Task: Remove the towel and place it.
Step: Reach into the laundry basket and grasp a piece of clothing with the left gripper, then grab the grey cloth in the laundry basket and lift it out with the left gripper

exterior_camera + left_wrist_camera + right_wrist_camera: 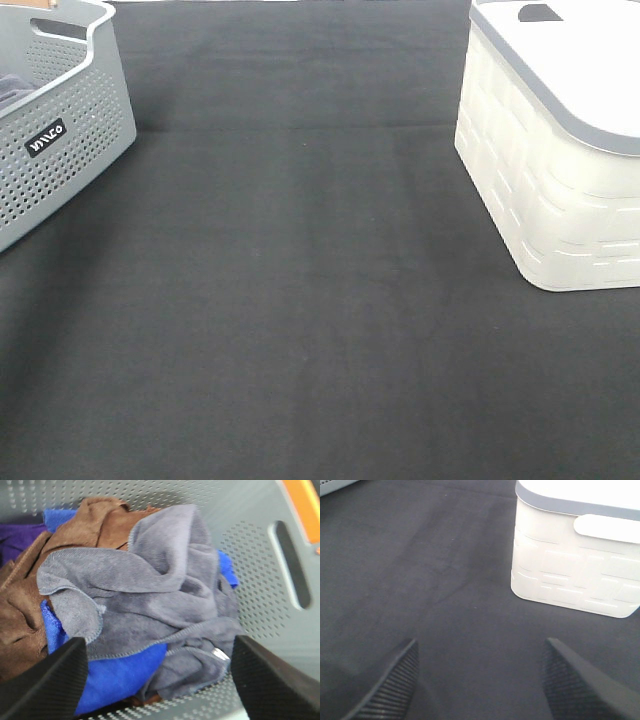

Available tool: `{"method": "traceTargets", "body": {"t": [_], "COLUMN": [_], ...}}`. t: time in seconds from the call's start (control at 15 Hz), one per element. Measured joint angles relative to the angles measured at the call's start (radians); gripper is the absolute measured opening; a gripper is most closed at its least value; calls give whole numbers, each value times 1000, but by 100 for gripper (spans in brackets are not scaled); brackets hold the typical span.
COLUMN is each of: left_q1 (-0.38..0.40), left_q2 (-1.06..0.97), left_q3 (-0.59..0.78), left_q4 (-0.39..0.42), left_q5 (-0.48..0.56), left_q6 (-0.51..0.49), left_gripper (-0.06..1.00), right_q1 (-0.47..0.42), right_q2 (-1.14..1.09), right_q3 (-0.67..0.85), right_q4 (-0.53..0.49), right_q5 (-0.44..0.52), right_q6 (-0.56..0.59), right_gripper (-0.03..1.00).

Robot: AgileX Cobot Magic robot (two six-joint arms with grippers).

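At the upper left of the exterior view stands a grey perforated basket (62, 150) with a small black label (45, 137) on its side. A dark fold of cloth shows over its rim at the frame's left edge, too little of it to tell which cloth it is.

The left wrist view looks into this basket (260, 600). The towel (150, 595), greyish-lavender with a stitched hem, lies crumpled on top of the pile, and a small pale tag (220, 654) shows at one corner. A brown cloth (85, 525) lies beside and partly under it. A blue cloth (120, 675) is beneath it, and a purple one (20, 537) sits at the pile's far side. The towel's edge rests against the basket wall near a handle slot (292, 565). The left jaws are released and spread wide, one on either side of the towel, gripping nothing.

The black tabletop (300, 300) fills the middle of the exterior view.

At the upper right stands a white basket (545, 200) with a woven-look wall and a grey-edged lid (560, 60). The right wrist view shows the same white basket (570, 575) resting on the tabletop (420, 570). The right jaws are also released and set wide apart above the dark surface, holding nothing.
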Motion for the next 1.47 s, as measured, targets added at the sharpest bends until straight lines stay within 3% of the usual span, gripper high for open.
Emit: {"method": "traceTargets", "body": {"t": [0.6, 1.27, 1.4, 1.47], "left_q1": [59, 83, 83, 83], "left_q2": [148, 226, 226, 226], "left_q3": [-17, -23, -23, -23], "left_q4": [21, 11, 11, 11], "left_q5": [-8, -77, -80, -80], "left_q6": [-173, -230, -232, -232], "left_gripper": [74, 68, 63, 55], "right_q1": [0, 0, 0, 0], "right_q2": [0, 0, 0, 0], "right_q3": [3, 3, 3, 3], "right_q4": [-11, -15, -15, -15], "right_q5": [0, 0, 0, 0], "right_q6": [9, 32, 32, 32], "right_gripper": [68, 68, 68, 68]}}
